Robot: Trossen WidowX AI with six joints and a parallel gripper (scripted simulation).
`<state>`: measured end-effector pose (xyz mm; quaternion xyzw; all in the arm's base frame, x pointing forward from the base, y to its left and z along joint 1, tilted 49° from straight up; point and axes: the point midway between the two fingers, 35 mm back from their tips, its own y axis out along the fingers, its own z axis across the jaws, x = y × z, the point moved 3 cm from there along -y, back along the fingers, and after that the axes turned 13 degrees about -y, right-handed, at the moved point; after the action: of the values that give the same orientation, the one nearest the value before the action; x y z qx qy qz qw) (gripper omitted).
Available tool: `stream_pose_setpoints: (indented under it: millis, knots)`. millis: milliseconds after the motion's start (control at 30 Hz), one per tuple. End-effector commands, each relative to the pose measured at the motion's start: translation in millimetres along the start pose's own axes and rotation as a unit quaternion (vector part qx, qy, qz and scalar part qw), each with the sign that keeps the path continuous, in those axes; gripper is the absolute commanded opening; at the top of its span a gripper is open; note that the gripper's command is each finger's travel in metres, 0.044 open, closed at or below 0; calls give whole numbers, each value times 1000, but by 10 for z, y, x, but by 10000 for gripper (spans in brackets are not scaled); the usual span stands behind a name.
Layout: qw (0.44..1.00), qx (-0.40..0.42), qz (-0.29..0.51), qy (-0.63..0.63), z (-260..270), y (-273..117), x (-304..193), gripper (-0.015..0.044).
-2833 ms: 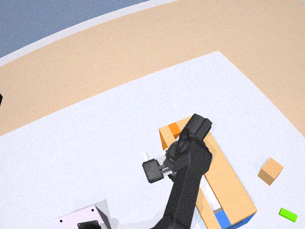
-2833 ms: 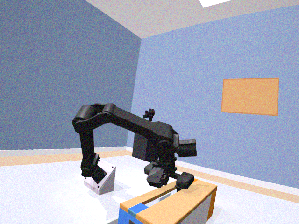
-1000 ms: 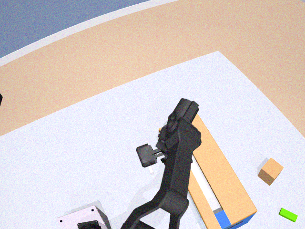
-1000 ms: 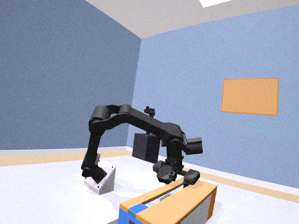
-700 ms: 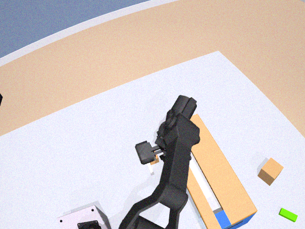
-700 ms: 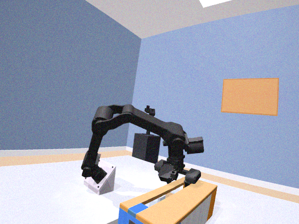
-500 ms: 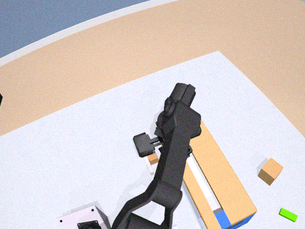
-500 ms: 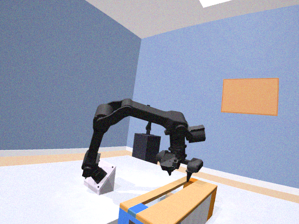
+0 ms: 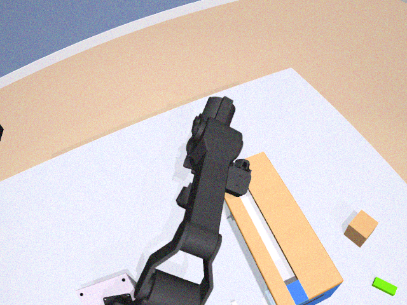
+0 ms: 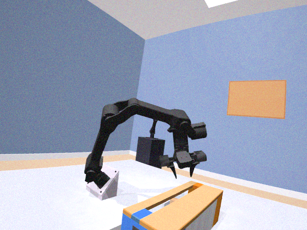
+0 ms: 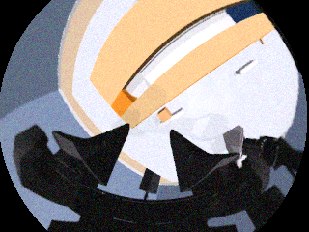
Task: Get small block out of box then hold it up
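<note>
Fingers (image 10: 174, 171) part spread, pointing down, nothing between them. Gripper (image 10: 183, 170) hangs in the air above the far end of the box (image 10: 188, 205), not touching it. Wrist view: both dark tips (image 11: 183, 151) frame bare counter and the box's orange end.

Box is long, tan-topped, lying on the white counter (image 9: 82, 213). A narrow slot (image 9: 266, 236) runs along its lid, white strip inside. One end of the box is blue (image 9: 297, 291), the other orange (image 10: 196, 185).

Small tan block (image 11: 165, 115): wrist view shows it on the counter just beside the box's orange end, outside the box. In the top view the arm (image 9: 210, 183) hides that spot.

Right of the box, well apart: a tan cube (image 9: 360, 227) and a flat green piece (image 9: 384, 286), both on the counter. Arm base sits on a pale wedge mount (image 10: 105, 187).
</note>
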<state>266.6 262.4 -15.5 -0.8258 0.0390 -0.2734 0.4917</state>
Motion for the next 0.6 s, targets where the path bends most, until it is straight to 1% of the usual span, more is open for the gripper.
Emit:
stream_pose_setpoints:
  millis: [0,100,233,333,433,500,567]
  knots:
    - [977,-12,-22,-213,12,16,-76,285]
    - [930,-23,-33,-364,18,14,-125,285]
    - [833,-43,-44,-551,26,10,-189,285]
    - [734,-61,-47,-674,32,7,-237,285]
    - [618,-81,-47,-781,37,3,-285,285]
    - [532,-94,-44,-841,41,0,-317,285]
    - [468,-105,-41,-877,43,-3,-343,285]
